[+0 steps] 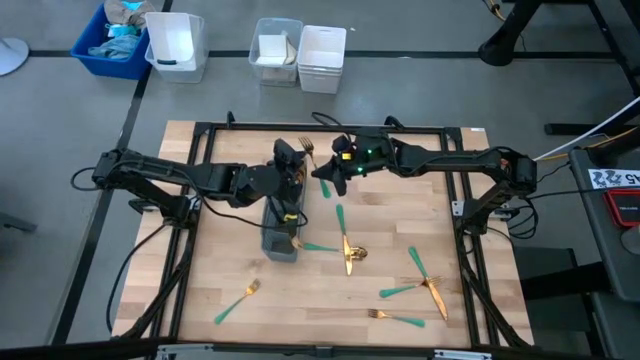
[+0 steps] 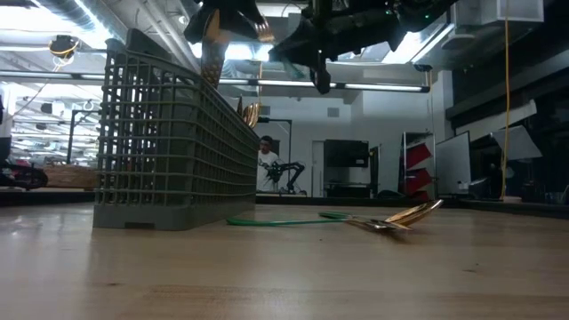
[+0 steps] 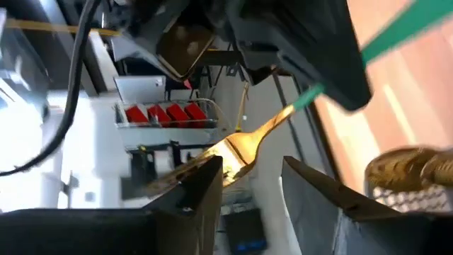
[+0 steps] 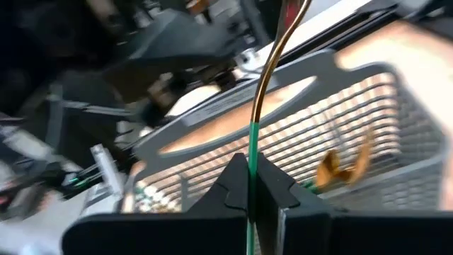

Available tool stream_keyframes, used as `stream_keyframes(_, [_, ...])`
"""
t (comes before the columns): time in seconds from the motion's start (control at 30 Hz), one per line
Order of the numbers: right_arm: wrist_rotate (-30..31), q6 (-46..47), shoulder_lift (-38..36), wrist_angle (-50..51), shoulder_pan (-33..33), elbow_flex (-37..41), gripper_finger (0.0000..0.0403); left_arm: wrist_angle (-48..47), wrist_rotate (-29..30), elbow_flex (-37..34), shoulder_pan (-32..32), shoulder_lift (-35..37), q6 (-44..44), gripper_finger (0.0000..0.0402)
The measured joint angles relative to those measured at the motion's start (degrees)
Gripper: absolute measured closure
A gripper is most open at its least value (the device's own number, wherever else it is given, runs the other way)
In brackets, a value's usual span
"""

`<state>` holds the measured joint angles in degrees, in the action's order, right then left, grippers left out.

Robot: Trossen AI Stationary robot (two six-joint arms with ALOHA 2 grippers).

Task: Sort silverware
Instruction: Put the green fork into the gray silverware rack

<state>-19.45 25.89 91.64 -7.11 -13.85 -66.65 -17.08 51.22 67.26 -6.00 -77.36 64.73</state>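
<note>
Right fingers [image 4: 251,185] pinch a fork's [image 4: 253,145] teal handle; left fingers [image 3: 248,188] gape beside the caddy [image 1: 279,232].

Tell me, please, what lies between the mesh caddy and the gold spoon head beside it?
One teal handle lies flat between caddy and spoon head, shown in the high and low views.

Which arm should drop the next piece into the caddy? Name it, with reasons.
Right. The right gripper is shut on a fork above the caddy; the left gripper is open, holding nothing.

Overhead, table-level and wrist views share caddy [image 1: 280,232].
</note>
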Motion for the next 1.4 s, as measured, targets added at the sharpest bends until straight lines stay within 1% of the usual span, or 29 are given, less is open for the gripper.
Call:
stream_keyframes(0.17, [6.9,-4.5,0.0,0.1,0.0,0.0,0.0398,-0.3,0.0,0.0,0.0,0.0,-13.0,0.0266])
stream_keyframes(0.27, [9.6,-7.9,0.0,0.1,0.0,0.0,0.0398,-0.8,0.0,0.0,0.1,0.0,-21.8,0.0266])
stream_keyframes(0.53, [14.0,-16.3,0.0,0.1,0.0,0.0,0.0398,-6.5,0.0,0.0,0.6,0.0,-49.1,0.0266])
stream_keyframes(0.67, [14.2,-20.4,0.0,0.1,0.0,0.0,0.0398,-8.4,-0.3,0.0,3.1,0.0,-59.6,0.0266])
stream_keyframes(0.73, [13.2,-20.6,0.0,0.1,0.1,0.0,0.0398,-8.2,-2.2,0.0,4.8,0.1,-63.1,0.0266])
stream_keyframes(0.87, [12.0,-20.6,0.0,0.3,0.4,0.0,0.0398,-9.2,-9.3,0.0,8.7,1.0,-64.7,0.0266])
stream_keyframes(0.97, [10.2,-20.7,0.0,0.5,0.4,0.0,0.0398,-12.6,-14.5,0.0,11.5,3.8,-65.1,0.0267])
stream_keyframes(1.07, [9.8,-21.6,-0.1,0.5,0.4,0.0,0.0398,-16.7,-16.6,0.0,14.6,7.7,-67.3,0.0267])
stream_keyframes(1.13, [9.8,-22.7,-0.1,0.5,0.3,0.0,0.0398,-16.2,-18.8,-1.5,16.9,10.6,-68.8,0.0269])
stream_keyframes(1.2, [9.8,-23.5,-0.1,0.4,0.4,0.0,0.0398,-12.4,-24.9,-4.5,19.3,13.7,-69.4,0.0273])
stream_keyframes(1.23, [9.8,-23.6,-0.1,0.1,0.4,0.0,0.0398,-9.4,-29.7,-6.4,20.5,14.9,-69.3,0.0275])
stream_keyframes(1.33, [9.8,-23.6,-0.1,-0.8,0.4,0.1,0.0397,2.9,-44.8,-13.2,22.8,17.9,-68.0,0.0285])
stream_keyframes(1.37, [9.6,-23.6,-0.1,-1.0,0.4,0.0,0.0395,7.4,-48.5,-15.4,23.2,18.5,-67.1,0.0288])
stream_keyframes(1.4, [9.2,-23.6,-0.1,-1.1,0.4,0.1,0.0394,11.9,-50.9,-17.4,23.4,18.9,-66.0,0.0291])
